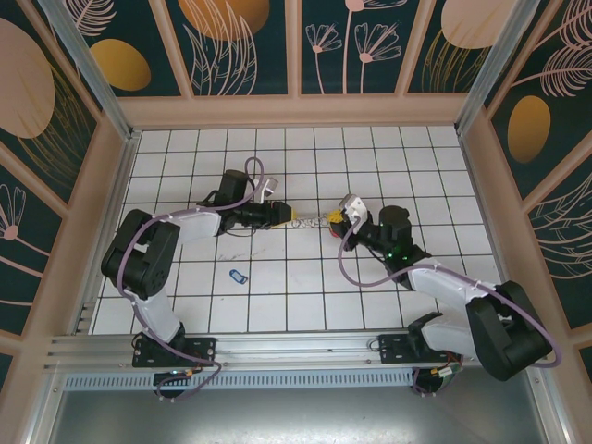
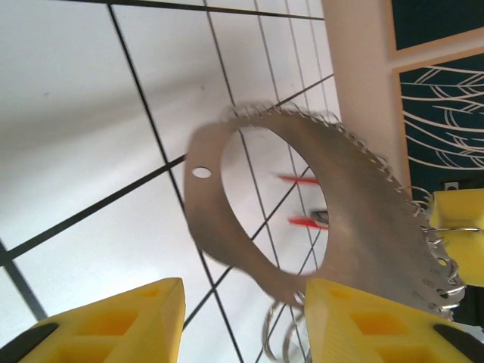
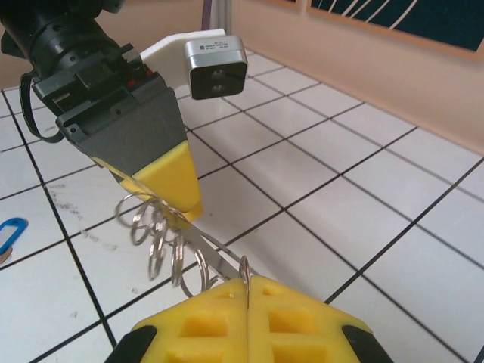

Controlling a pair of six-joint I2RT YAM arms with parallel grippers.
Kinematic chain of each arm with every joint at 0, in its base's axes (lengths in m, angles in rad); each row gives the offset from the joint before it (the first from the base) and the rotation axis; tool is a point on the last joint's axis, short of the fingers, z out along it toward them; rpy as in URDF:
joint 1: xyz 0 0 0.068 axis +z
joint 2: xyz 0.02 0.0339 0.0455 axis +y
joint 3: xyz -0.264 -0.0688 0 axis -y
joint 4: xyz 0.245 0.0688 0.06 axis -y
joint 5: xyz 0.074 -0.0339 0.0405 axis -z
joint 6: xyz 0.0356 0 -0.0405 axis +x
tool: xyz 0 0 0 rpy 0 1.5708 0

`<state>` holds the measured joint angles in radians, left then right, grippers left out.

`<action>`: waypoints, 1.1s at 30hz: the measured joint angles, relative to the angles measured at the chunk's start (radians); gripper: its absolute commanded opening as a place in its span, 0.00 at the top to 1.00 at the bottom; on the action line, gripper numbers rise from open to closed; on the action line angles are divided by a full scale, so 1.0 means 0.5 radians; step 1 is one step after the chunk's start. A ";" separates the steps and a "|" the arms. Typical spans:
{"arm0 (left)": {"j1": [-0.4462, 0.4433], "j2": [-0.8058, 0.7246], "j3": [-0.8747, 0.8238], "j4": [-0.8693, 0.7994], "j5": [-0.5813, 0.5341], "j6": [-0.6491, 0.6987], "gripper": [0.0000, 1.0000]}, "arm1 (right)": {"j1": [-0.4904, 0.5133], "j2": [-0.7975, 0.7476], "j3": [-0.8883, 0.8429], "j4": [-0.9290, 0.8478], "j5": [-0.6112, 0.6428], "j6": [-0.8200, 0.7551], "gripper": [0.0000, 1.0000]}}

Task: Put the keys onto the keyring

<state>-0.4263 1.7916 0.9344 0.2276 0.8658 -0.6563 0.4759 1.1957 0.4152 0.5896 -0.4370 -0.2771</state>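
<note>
On the left of the overhead view, the left arm reaches in over the white tiled bench (image 1: 185, 166). The left gripper (image 1: 280, 215) sits near the bench's middle and points right. Its own wrist camera shows this gripper (image 2: 243, 291) with its yellow fingers (image 2: 121, 325) spread well apart, clamping nothing. The lower rim of the keyring (image 2: 370, 219) runs down to the inner edge of the right-hand finger (I cannot tell whether it touches).

The keyring is a flat grey loop with small wire rings along its outer rim and one small hole punched through the band. It is tilted and raised above the tiles. Two red slivers (image 2: 299, 179) show through its opening, too blurred to identify.

A blue key (image 1: 238, 276) lies alone on the bench, nearer the arm bases and well apart from both grippers. It also shows at the left edge of the right wrist view (image 3: 11, 231).

From above, the keyring (image 1: 308, 222) spans the gap between the two grippers. Further right, the right gripper (image 1: 333, 220) faces the left one. Its wrist camera shows this gripper (image 3: 247, 283) with its fingers pressed together on one of the keyring's small wire rings, while other wire rings (image 3: 162, 234) hang against the left gripper's yellow fingertip.
</note>
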 measured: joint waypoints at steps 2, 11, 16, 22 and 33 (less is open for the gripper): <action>0.000 0.003 0.000 -0.002 -0.034 0.031 0.54 | -0.022 0.033 0.030 -0.072 -0.015 0.002 1.00; -0.003 -0.095 -0.130 -0.012 -0.291 0.220 0.56 | -0.049 0.171 0.240 -0.349 -0.111 0.100 1.00; -0.024 -0.298 -0.163 0.026 -0.401 0.427 0.56 | -0.047 0.133 0.245 -0.488 -0.172 0.157 1.00; -0.115 -0.327 -0.060 0.037 -0.340 0.697 0.59 | -0.046 0.096 0.245 -0.867 -0.221 0.140 1.00; -0.378 0.012 0.163 -0.137 -0.232 0.947 0.59 | -0.043 0.005 0.056 -0.708 -0.082 0.307 1.00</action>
<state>-0.6155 1.7977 1.0161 0.1593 0.7498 -0.1829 0.4545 1.1980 0.4435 0.2356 -0.4782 -0.1238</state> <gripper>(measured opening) 0.409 0.052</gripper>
